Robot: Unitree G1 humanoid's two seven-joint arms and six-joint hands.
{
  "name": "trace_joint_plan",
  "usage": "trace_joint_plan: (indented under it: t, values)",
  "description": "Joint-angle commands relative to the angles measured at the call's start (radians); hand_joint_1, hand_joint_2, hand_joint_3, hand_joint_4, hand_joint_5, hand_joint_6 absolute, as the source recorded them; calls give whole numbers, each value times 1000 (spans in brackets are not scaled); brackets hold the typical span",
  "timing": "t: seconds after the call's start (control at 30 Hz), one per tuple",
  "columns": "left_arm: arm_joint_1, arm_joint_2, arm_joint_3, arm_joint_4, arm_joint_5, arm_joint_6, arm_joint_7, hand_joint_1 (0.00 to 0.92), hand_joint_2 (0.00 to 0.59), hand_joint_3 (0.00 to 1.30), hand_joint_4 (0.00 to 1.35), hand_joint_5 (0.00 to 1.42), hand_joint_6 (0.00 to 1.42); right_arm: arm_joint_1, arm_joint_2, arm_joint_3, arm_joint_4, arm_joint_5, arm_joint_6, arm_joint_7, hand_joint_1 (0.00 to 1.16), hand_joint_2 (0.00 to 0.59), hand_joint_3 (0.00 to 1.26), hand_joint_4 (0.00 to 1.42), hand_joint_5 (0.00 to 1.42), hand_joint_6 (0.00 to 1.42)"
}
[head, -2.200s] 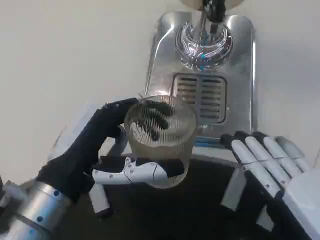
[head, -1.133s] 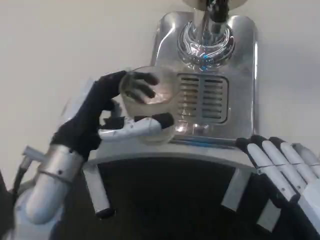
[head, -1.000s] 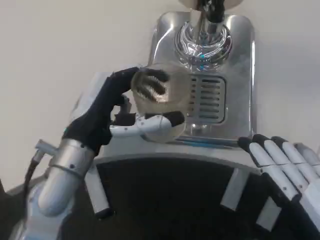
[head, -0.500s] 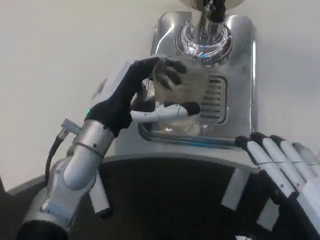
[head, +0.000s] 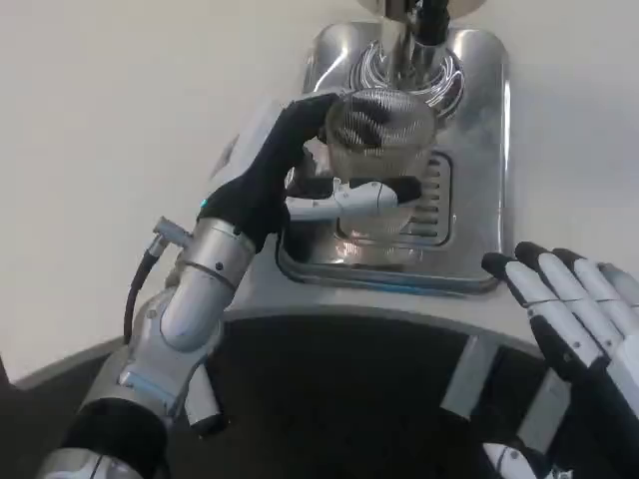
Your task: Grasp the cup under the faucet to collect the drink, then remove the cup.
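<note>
Left hand [head: 300, 165] wraps a ribbed clear glass cup [head: 377, 160]: black fingers curl round the cup's far-left side, the white thumb [head: 349, 197] lies across its near side. Right hand [head: 574, 319] sits at lower right, fingers spread and extended, holding nothing, well apart from the cup.

Surroundings: polished steel drip tray [head: 479, 170] on the white table [head: 120, 120]; slotted drain grate [head: 436, 205] in the tray, partly hidden behind the cup. Faucet column [head: 419, 25] rises at the tray's far end with a chrome base ring [head: 444, 80]. A dark curved panel [head: 339, 399] fills the near foreground. The left forearm [head: 190, 309] reaches in diagonally from lower left.

Cup is upright over the tray, just in front of the faucet base, its rim overlapping the base ring. Walls vertically ribbed, transparent; contents cannot be made out.
</note>
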Motion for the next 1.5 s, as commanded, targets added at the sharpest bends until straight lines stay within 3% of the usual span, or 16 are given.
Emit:
trace_joint_plan:
  t: [0.03,0.87,0.93,1.0,1.03,1.1,1.4,1.5]
  values:
    - [-41,-9,-5,40,1,-31,34,773,118,1053,1244,1364,1424,8,16,-3,-17,6,-4,13,496,475,65,0,0,0]
    - [-87,-49,-23,96,21,-34,82,746,129,1004,1200,1314,1424,25,93,20,-17,-45,-29,12,466,472,73,0,0,0]
    - [-85,-48,-26,97,22,-35,81,717,138,875,1067,1273,1424,21,94,23,-17,-48,-25,15,463,473,74,0,0,0]
    - [-86,-42,-35,95,28,-36,67,638,124,510,644,973,1162,23,93,28,-17,-47,-20,19,460,474,74,0,0,0]
    - [-87,-39,-41,92,31,-36,60,598,116,352,475,869,1100,24,92,31,-17,-47,-19,21,461,474,74,0,0,0]
    - [-94,-36,-49,93,33,-35,50,547,112,200,317,736,979,25,93,36,-17,-47,-18,24,462,474,74,0,0,0]
    - [-96,-24,-56,102,19,-41,32,547,107,100,163,571,758,25,72,16,-17,-16,-5,33,468,474,76,0,0,0]
    - [-87,-18,-57,101,19,-43,32,544,98,49,55,429,544,27,67,16,-17,-10,-5,34,472,478,79,0,0,0]
